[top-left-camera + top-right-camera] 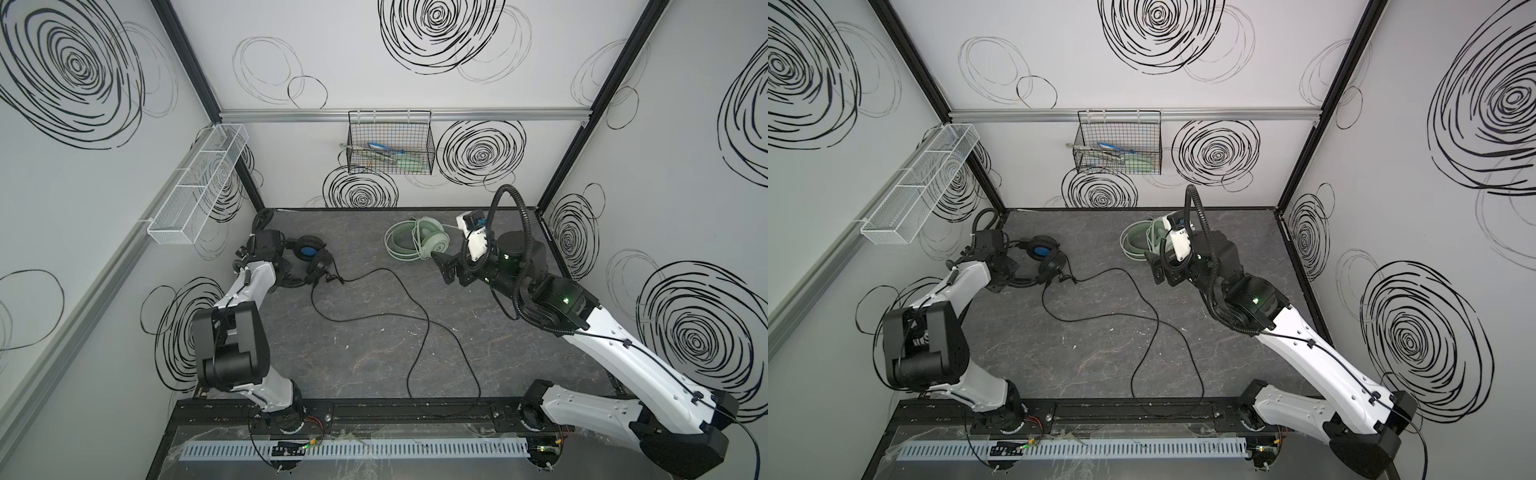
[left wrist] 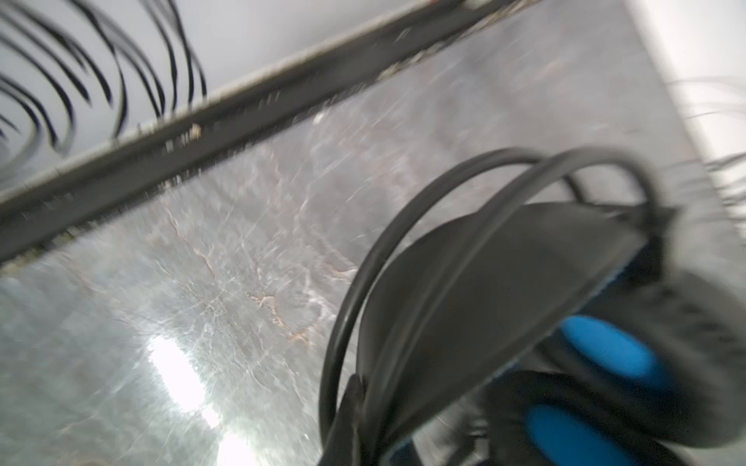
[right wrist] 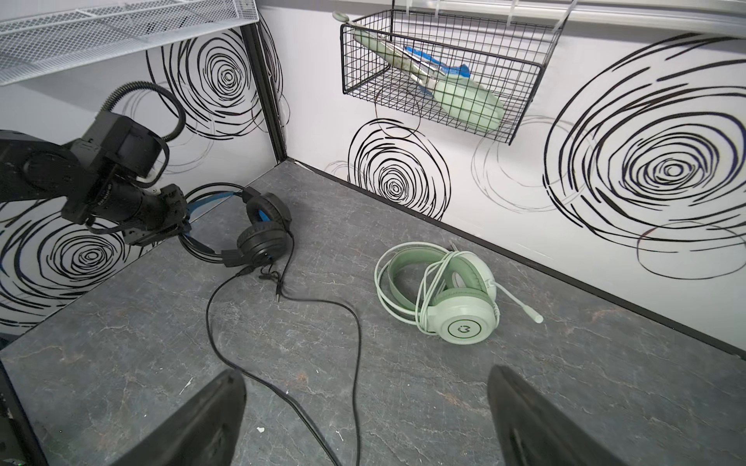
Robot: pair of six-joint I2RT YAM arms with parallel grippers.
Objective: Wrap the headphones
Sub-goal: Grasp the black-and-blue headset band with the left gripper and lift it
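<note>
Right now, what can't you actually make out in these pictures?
Left fingers at the black headset: hidden under their own wrist in both top views; blurred in the left wrist view.
Green headset: half covered by the right arm in a top view.
Basket contents: too small behind the mesh in both top views.

Black wire basket [image 1: 355, 141], white mesh tray [image 1: 195, 187], wall-hung.

Both top views: bright, even light from overhead, hardly any shadows, wide-angle stretch toward edges. Left wrist view heavily smeared, ugh: black headset [image 2: 504, 290] mushy, wall swirls [image 2: 101, 80] streaked, blown-out glare patch on tabletop [image 2: 242, 282]. Right wrist view crisp tbh; my right fingers [image 3: 193, 423] dark, soft up close.
</note>
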